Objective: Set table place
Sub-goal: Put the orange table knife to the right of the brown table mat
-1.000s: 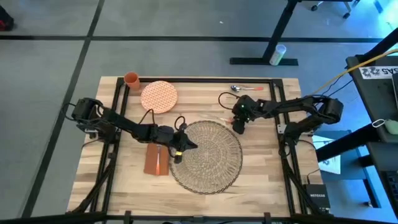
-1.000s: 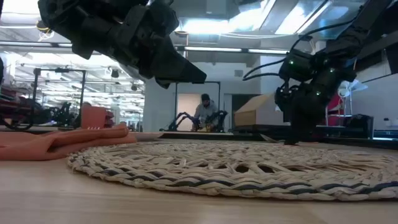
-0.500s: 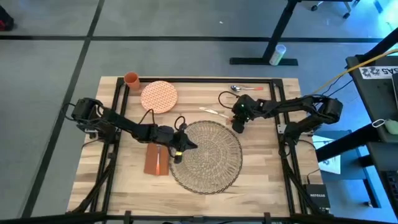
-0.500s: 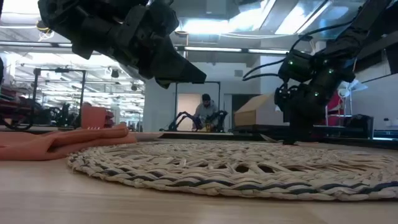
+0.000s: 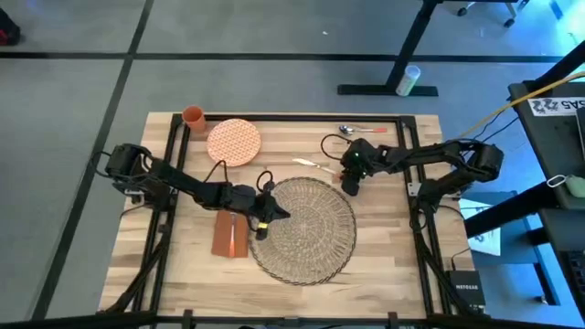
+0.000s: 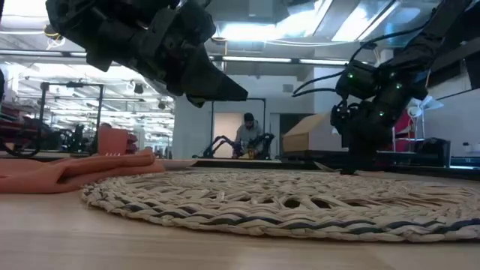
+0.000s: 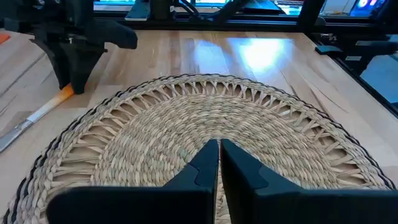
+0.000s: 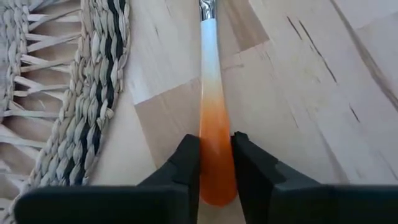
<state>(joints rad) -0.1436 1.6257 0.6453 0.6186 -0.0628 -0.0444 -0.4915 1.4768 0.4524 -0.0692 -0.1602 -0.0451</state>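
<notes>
Two hands, one mat
Right hand clamps one orange-handled utensil; left hand closed over the single mat.

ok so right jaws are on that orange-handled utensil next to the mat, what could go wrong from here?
1. The right gripper pinches only the tip of the orange handle; the utensil may pivot or slip when lifted.
2. It lies close beside the mat's lacy rim; dragging it could snag the weave.
3. The left gripper hangs over the mat with jaws shut, so the arms could crowd each other there.
</notes>
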